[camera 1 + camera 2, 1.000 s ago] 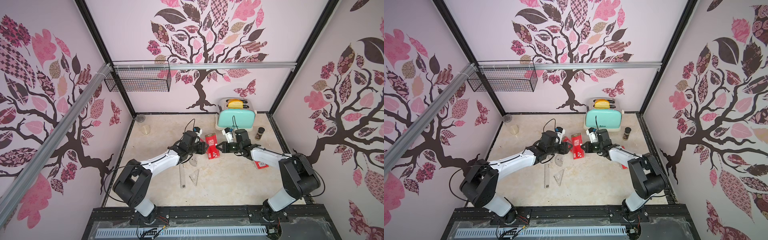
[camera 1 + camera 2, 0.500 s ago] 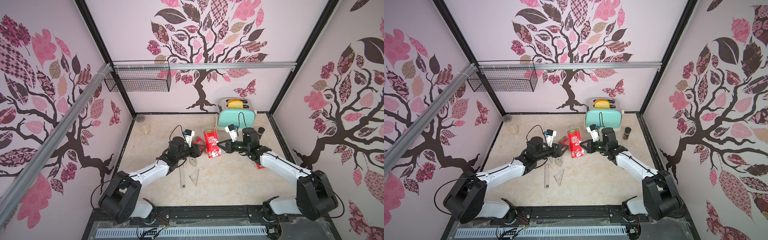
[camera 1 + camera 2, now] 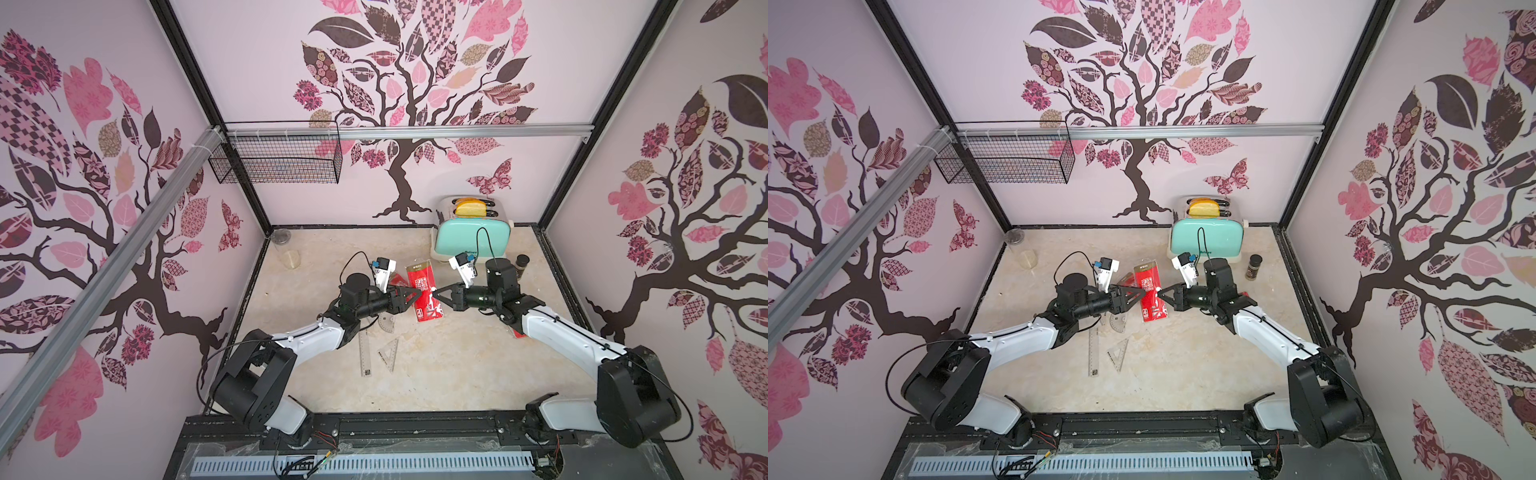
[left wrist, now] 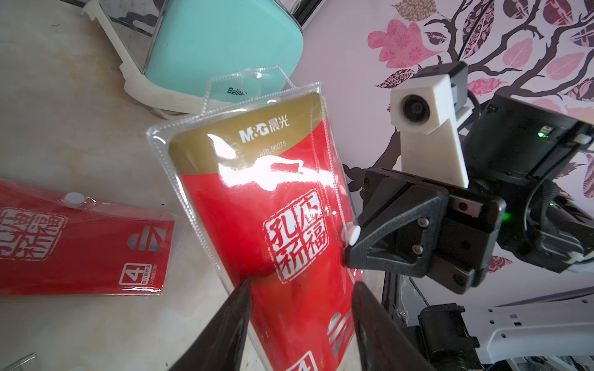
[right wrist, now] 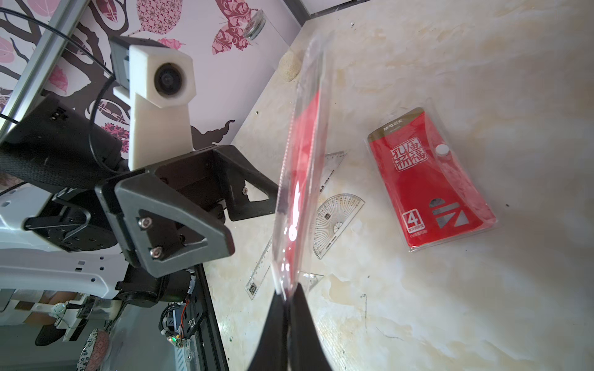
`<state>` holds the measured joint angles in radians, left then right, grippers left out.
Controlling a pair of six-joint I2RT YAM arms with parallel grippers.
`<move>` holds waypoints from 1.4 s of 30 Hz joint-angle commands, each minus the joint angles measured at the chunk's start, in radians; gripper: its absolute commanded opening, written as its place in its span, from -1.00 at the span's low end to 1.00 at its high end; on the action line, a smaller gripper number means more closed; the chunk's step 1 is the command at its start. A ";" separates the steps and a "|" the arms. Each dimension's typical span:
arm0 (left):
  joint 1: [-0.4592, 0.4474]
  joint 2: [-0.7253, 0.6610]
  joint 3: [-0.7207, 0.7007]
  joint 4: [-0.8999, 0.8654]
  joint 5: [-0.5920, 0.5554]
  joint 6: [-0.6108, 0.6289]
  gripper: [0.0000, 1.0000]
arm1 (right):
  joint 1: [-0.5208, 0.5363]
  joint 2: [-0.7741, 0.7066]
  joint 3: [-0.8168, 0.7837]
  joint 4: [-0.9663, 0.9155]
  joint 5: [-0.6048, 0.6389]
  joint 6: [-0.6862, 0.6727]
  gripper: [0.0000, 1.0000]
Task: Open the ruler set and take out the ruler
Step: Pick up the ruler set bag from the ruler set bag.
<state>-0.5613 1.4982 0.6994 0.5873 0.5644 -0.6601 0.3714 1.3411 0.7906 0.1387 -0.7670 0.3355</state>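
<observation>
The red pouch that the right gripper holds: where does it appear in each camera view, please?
Both top views: held pouch at the centre.
Left wrist: centre, seen face-on.
Right wrist: centre, seen edge-on.
Shared landmark: the flat pouch, red too, lying on the table in all four.

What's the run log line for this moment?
right gripper: shut on red plastic ruler pouch, held above beige table | left gripper: open, tips at pouch face | clear straight ruler: lying on table
</observation>
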 commanded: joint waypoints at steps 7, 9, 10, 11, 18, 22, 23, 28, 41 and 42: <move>-0.006 -0.096 -0.015 -0.050 -0.047 0.048 0.06 | 0.011 -0.047 0.016 -0.014 -0.006 -0.014 -1.00; -0.005 -0.122 -0.020 -0.082 -0.064 0.066 0.06 | 0.012 -0.049 0.017 -0.014 -0.003 -0.017 -1.00; -0.005 -0.133 -0.021 -0.098 -0.070 0.073 0.06 | 0.012 -0.049 0.019 -0.014 -0.005 -0.017 -1.00; -0.004 -0.137 -0.020 -0.107 -0.073 0.077 0.06 | 0.011 -0.049 0.021 -0.014 -0.008 -0.017 -1.00; -0.002 -0.113 -0.015 -0.115 -0.072 0.076 0.06 | 0.012 -0.053 0.020 0.007 -0.037 -0.005 -1.00; -0.002 -0.108 -0.019 -0.111 -0.076 0.072 0.07 | 0.012 -0.063 0.022 -0.010 -0.028 -0.017 -1.00; -0.002 -0.111 -0.020 -0.115 -0.081 0.074 0.07 | 0.012 -0.063 0.023 -0.013 -0.027 -0.018 -1.00; -0.002 -0.116 -0.014 -0.132 -0.085 0.083 0.08 | 0.012 -0.061 0.028 -0.004 -0.045 -0.018 -1.00; -0.003 -0.034 -0.006 0.041 0.023 0.024 0.03 | 0.014 -0.026 0.037 0.050 -0.133 0.022 -1.00; -0.003 -0.031 -0.008 0.062 0.032 0.018 -0.01 | 0.014 -0.020 0.039 0.049 -0.131 0.023 -1.00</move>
<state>-0.5636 1.4548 0.6899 0.5606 0.5564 -0.6243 0.3775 1.3102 0.7918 0.1616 -0.8581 0.3481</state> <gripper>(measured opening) 0.501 0.053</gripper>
